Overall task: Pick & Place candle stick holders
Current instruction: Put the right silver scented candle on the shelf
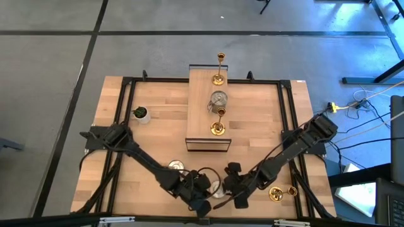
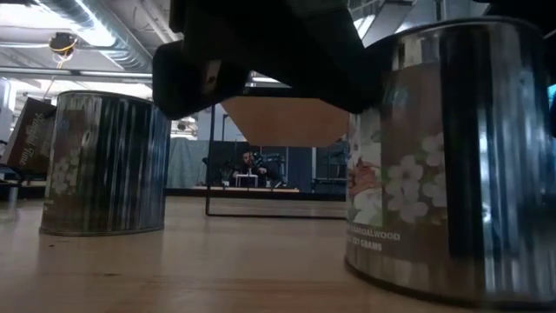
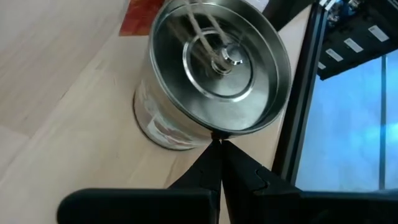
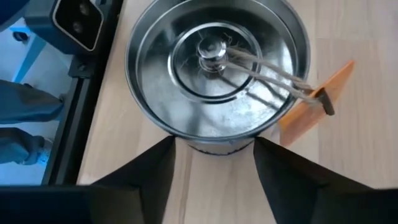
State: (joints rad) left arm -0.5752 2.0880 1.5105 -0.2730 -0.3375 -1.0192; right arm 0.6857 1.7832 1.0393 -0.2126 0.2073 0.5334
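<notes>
potted plant, raised wooden board, table

The squat holders are shiny silver with a white flower print, the slim candlesticks gold, the table pale striped wood, the arms and right gripper black, the small plant green in white.

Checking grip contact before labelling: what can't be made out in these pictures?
High view: the squat round silver holder near the table's front edge, mostly covered by the dark arms.
Low view: the right-hand silver holder, cut off by the edge.
Left wrist view: whether the shut left gripper touches the silver holder rim; too close to tell.
</notes>
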